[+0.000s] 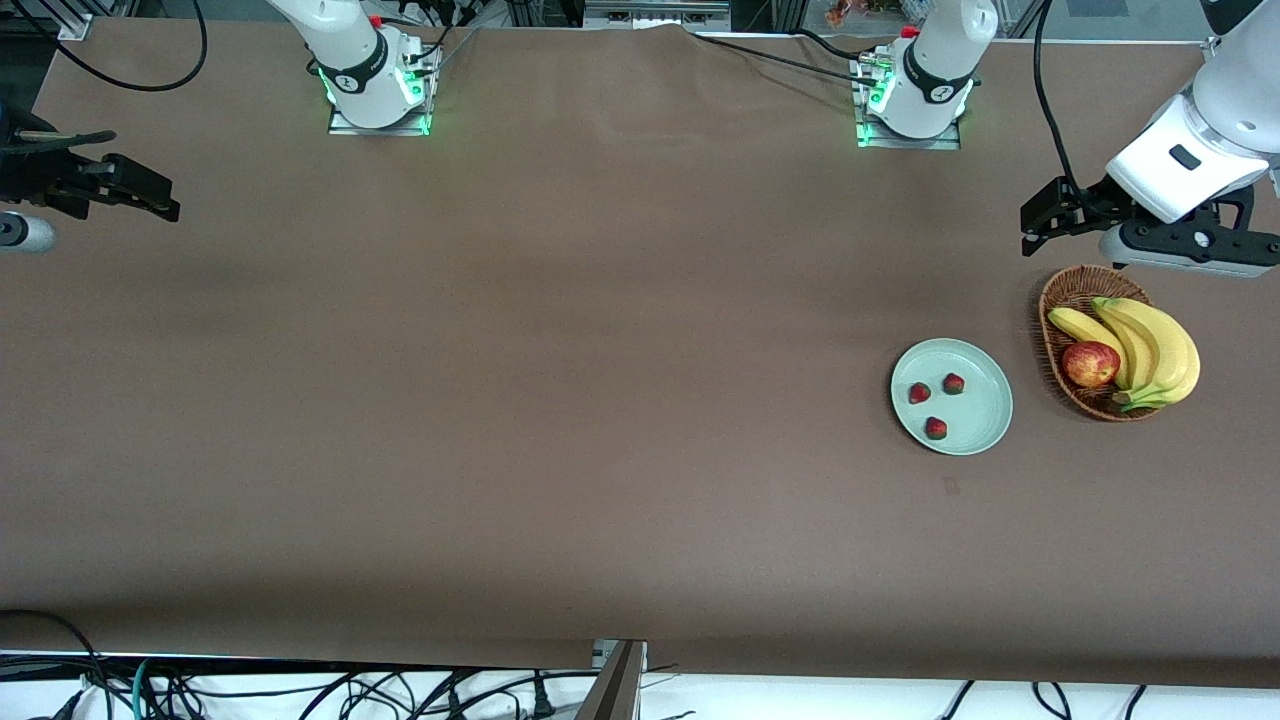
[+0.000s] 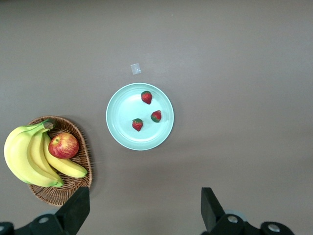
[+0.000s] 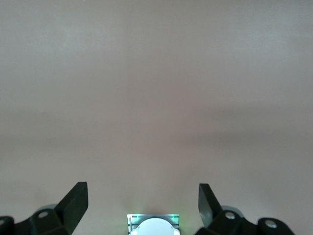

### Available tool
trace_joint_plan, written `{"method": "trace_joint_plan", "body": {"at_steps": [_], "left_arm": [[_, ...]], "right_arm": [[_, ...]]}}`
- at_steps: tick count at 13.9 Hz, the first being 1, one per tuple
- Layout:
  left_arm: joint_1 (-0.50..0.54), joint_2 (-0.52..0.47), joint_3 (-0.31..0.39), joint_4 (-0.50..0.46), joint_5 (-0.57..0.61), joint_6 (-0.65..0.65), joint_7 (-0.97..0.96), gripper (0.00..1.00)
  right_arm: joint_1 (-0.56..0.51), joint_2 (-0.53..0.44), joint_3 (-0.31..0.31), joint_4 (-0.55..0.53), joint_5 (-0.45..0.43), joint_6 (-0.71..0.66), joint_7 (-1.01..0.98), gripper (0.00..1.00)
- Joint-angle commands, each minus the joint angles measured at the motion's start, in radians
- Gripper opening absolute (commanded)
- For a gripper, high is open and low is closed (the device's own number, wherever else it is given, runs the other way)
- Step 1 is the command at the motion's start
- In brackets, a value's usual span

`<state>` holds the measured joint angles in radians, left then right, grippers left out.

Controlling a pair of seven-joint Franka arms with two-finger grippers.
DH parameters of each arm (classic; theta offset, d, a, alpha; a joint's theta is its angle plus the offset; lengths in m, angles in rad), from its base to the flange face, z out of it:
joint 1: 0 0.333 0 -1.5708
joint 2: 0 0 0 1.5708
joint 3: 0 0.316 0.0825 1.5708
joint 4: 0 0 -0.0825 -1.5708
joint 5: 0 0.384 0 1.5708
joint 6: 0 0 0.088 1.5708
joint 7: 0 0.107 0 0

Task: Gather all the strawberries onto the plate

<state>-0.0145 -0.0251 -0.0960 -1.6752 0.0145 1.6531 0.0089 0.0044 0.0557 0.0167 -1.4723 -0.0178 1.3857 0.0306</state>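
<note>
From the front camera, the brown desk (image 1: 500,400) carries a pale mint-green plate (image 1: 985,400) toward the left arm's end. All three strawberries (image 1: 954,383) lie inside it, apart from each other. Just beside the plate, closer still to that end of the desk, sits a wicker basket (image 1: 1060,300) with a bunch of bananas (image 1: 1150,345) and an apple (image 1: 1090,363). The left end effector (image 1: 1030,232) hangs in the air by the basket's rim, over the desk, empty. The right end effector (image 1: 160,205) waits at the right arm's end of the desk, well apart from everything, also empty.

The left wrist camera looks straight down on the plate (image 2: 120,132), the three strawberries (image 2: 146,97) on it, and the basket (image 2: 58,196) with bananas (image 2: 22,156) and apple (image 2: 63,145). A small pale scrap (image 2: 136,69) lies on the desk near the plate. The left end effector (image 2: 145,210) stands wide, its fingers (image 2: 76,210) holding nothing.

The right wrist camera shows only bare desk (image 3: 156,98) and the right end effector (image 3: 143,205), wide and empty, with an arm base (image 3: 154,225) between its fingers (image 3: 76,203).
</note>
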Motion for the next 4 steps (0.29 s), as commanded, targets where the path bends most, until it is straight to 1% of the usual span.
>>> {"method": "trace_joint_plan", "body": {"at_steps": [1, 4], "left_arm": [[0.004, 0.027, 0.012, 0.020, -0.021, 0.013, -0.001, 1.00], [0.002, 0.033, 0.012, 0.023, -0.019, 0.013, -0.003, 1.00]], "right_arm": [[-0.011, 0.009, 0.012, 0.026, -0.014, -0.013, -0.015, 1.00], [-0.011, 0.009, 0.012, 0.026, -0.013, -0.013, -0.015, 1.00]]}}
